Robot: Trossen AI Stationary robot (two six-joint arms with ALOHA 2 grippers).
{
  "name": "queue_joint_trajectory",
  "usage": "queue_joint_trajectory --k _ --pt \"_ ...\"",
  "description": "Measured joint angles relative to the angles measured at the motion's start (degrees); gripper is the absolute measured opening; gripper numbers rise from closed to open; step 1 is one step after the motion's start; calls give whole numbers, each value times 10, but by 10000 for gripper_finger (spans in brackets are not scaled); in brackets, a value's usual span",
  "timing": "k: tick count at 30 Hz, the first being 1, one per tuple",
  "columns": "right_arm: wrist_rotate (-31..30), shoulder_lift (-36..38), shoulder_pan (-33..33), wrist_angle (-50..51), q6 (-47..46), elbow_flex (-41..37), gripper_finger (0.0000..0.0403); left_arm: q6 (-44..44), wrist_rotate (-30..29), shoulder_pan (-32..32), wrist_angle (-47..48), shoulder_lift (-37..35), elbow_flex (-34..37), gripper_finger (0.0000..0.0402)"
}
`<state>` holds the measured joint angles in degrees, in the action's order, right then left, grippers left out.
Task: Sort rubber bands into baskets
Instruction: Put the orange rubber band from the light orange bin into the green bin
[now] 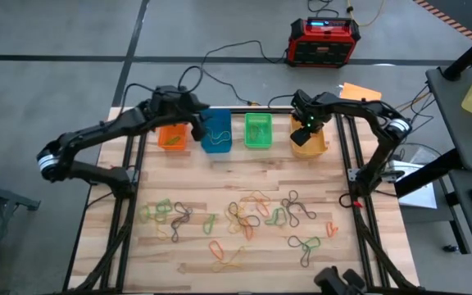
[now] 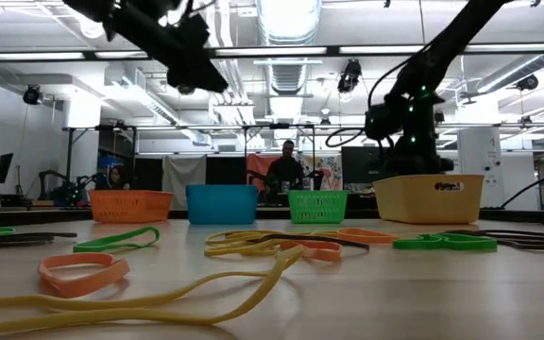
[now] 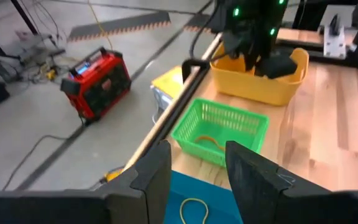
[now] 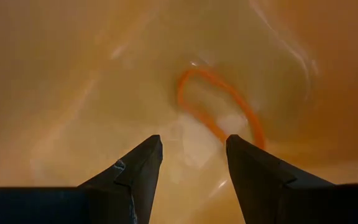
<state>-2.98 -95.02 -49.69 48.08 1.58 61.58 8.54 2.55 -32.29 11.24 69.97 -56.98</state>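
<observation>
Left end effector (image 1: 195,115) hangs released over the blue basket (image 1: 216,131); right end effector (image 1: 304,124), released, sits inside the yellow basket (image 1: 309,139). Rising carelessly could snag its rim. Bands (image 1: 244,215) litter the surface at 6 o'clock.

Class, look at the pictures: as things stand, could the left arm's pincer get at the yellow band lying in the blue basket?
Probably yes. The left pincer hangs open right over the blue basket, and the yellow band lies uncovered on its floor, with nothing between them.
</observation>
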Motion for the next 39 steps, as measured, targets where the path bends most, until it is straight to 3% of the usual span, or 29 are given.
queue_joint_trajectory --k 8,21,39 --pt "-45 -4 -17 -25 17 0 176 0 0 0 6 -32 0 137" --pt "-39 -28 -24 -24 31 0 163 5 0 0 7 -17 0 137" --pt "-46 -30 -25 -34 61 0 12 10 0 0 8 -17 0 137"
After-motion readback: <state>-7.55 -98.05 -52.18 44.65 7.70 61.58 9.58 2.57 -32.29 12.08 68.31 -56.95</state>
